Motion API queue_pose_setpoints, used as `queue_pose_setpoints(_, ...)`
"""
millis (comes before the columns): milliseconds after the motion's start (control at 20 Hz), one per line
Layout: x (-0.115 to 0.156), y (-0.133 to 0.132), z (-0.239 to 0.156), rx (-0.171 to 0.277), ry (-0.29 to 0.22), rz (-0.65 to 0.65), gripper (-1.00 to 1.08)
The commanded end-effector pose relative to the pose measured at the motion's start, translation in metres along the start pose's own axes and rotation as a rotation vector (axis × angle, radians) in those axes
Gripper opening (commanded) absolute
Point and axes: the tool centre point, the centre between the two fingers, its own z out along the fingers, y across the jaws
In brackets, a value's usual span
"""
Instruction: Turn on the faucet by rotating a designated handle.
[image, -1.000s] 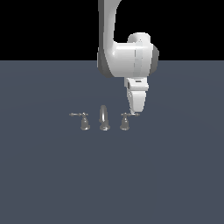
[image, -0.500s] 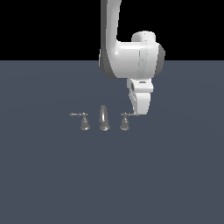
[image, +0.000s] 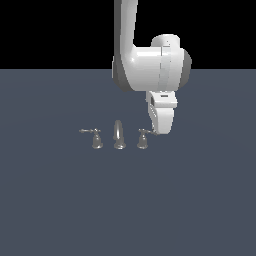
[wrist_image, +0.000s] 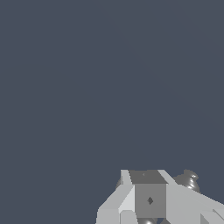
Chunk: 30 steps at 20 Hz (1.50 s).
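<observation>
The faucet is tiny beside my arm: a tapered spout (image: 119, 136) between two small lever handles. The handle (image: 143, 141) on the exterior view's right has its thin lever (image: 146, 131) pointing toward my gripper (image: 159, 132). My gripper hangs straight down with its tip at lever height, right against the lever's end. Its twin handle (image: 95, 140) has a lever pointing to the exterior view's left. In the wrist view my fingers (wrist_image: 149, 199) sit together with no gap, and shiny metal (wrist_image: 188, 180) peeks out behind them.
A flat dark grey surface (image: 60, 200) stretches all around the faucet. My white arm (image: 150, 67) rises above and behind the right-hand handle.
My hand has shifted a little to the exterior view's right, keeping about the same angle. The gripper has dropped slightly toward the lever's end. The right-hand lever has begun to turn; the other faucet parts look unmoved.
</observation>
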Motion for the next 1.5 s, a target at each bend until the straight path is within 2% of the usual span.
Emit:
queue_pose_setpoints(0, -0.001, 0.013, 0.0, -0.011, -0.001, 0.002, -1.0)
queue_pose_setpoints(450, -0.005, 0.043, -0.001, -0.016, 0.001, 0.009, -1.0)
queue_pose_setpoints(550, 0.0, 0.038, 0.0, -0.011, 0.002, 0.014, -1.0)
queue_pose_setpoints(1050, -0.041, 0.06, -0.001, -0.016, 0.001, 0.009, -1.0)
queue_pose_setpoints(1100, -0.041, 0.06, -0.001, -0.016, 0.001, 0.009, -1.0)
queue_pose_setpoints(1150, -0.017, 0.061, 0.0, -0.016, 0.009, 0.045, -1.0)
queue_pose_setpoints(1450, -0.059, 0.051, 0.0, -0.016, 0.004, 0.023, -1.0)
